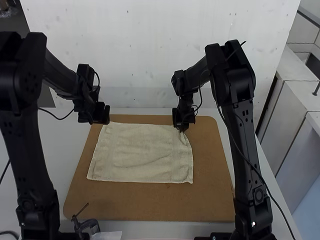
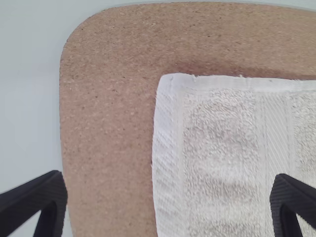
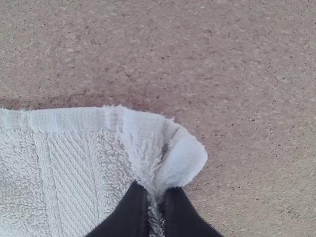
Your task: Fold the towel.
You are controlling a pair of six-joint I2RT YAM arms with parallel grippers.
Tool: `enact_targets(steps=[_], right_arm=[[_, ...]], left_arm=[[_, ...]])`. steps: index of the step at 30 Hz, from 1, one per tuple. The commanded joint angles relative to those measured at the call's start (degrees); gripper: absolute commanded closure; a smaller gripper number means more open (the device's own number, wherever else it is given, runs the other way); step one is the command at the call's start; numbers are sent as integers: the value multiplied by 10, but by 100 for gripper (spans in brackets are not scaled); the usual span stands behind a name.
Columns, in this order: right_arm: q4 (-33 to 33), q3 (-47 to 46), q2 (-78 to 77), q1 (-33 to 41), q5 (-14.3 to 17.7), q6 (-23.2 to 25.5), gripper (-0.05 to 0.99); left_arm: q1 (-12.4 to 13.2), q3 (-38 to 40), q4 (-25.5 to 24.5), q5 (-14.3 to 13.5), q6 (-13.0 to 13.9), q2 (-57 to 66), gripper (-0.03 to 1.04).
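Towel [image 1: 142, 154] has one corner partly hidden, pinched in the right gripper's [image 1: 182, 128] jaws; the left gripper's [image 1: 102, 115] jaws gape.

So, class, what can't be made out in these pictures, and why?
- Towel inside the right gripper: right wrist view, hidden by its fingers.
- Towel's right end: left wrist view, cut off by the picture's edge.
- Board under the towel: high view, covered by it.

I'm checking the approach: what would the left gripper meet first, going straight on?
The left gripper would likely meet the towel first, near its far left corner; how high it hovers is unclear.
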Motion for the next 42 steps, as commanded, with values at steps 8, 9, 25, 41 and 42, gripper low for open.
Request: enact_targets(steps=[8, 9, 25, 41, 42], right_arm=[[5, -35, 40, -28, 27, -14, 92], [7, -38, 38, -28, 26, -14, 92], [40, -69, 17, -37, 25, -30, 92], [151, -91, -102, -62, 28, -14, 92], [160, -92, -112, -65, 29, -8, 92]], left_arm=[[-9, 104, -15, -35, -3, 126, 10], [-10, 108, -16, -34, -3, 134, 10], [-25, 178, -135, 83, -15, 193, 99], [-50, 200, -158, 66, -55, 52, 99], [-52, 203, -158, 65, -60, 45, 99]])
